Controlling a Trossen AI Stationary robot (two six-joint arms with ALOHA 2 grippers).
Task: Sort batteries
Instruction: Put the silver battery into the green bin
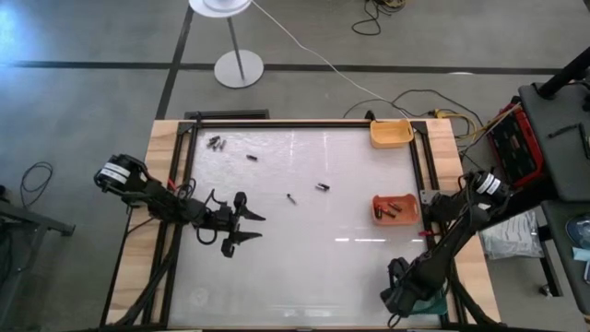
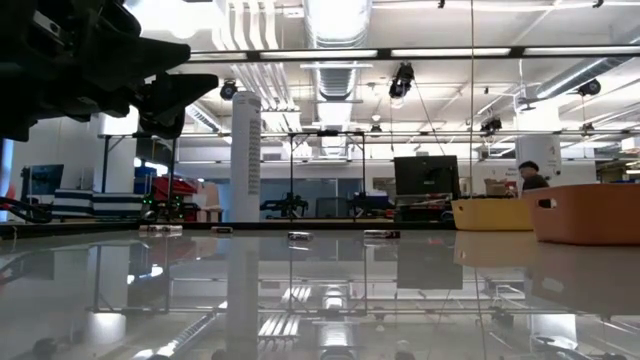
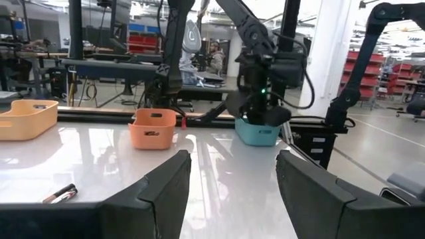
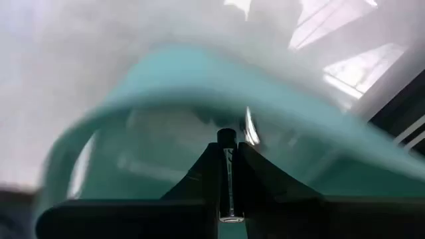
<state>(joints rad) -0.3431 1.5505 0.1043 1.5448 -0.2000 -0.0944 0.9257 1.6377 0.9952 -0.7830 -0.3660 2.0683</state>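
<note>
Several loose batteries lie on the white table: a cluster (image 1: 217, 143) near the far left corner, one (image 1: 251, 158) beside it, and three (image 1: 291, 198) (image 1: 322, 187) mid-table. More batteries sit in the orange tray (image 1: 395, 208). My left gripper (image 1: 244, 226) hovers open left of centre, its fingers spread in its wrist view (image 3: 232, 192), with two batteries (image 3: 61, 194) lying ahead of it. My right gripper (image 1: 401, 295) is at the near right, over the teal tray (image 4: 133, 99), and is shut on a silvery battery (image 4: 228, 179). My right gripper pinches the silvery battery between its two fingers (image 4: 206, 179). The battery lies along the fingers, with its dark end (image 4: 226, 136) poking out past the tips. It is lifted clear, above the inside of the teal tray.
A yellow-orange tray (image 1: 392, 132) stands at the far right corner, and the orange tray sits at the right edge. The teal tray (image 3: 257, 131) sits under the right arm at the near right. A dark frame (image 1: 189, 138) borders the table. Open table lies at the centre and near side.
</note>
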